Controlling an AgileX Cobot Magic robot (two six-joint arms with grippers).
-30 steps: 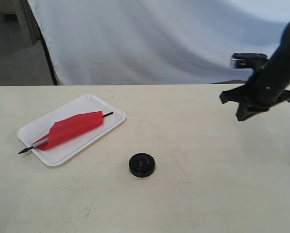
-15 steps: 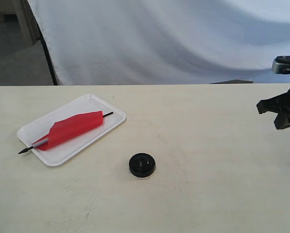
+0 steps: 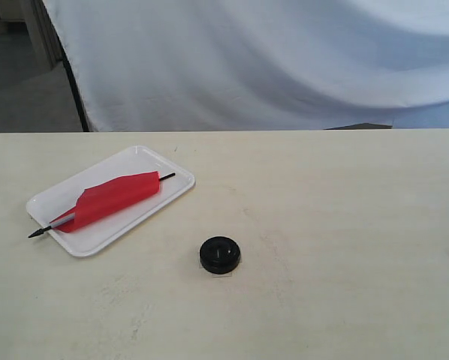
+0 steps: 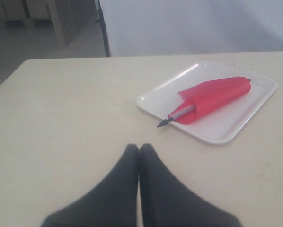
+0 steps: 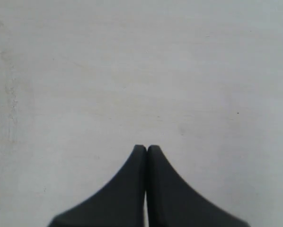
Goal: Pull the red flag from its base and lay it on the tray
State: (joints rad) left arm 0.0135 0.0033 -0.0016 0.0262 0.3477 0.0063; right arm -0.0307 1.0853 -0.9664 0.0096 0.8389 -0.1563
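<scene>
The red flag lies flat on the white tray at the left of the table, its black tip poking over the tray's near-left rim. The black round base stands alone on the table, right of the tray and nearer the front. Neither arm shows in the exterior view. The left wrist view shows the flag on the tray, with my left gripper shut and empty over bare table short of the pole tip. My right gripper is shut and empty over bare tabletop.
A white cloth backdrop hangs behind the table's far edge. A dark stand pole rises at the back left. The cream tabletop stretches right of the base.
The right arm, seen at the right side one second ago, has drawn off to the right and out of the exterior view. The flag, tray and base have not moved.
</scene>
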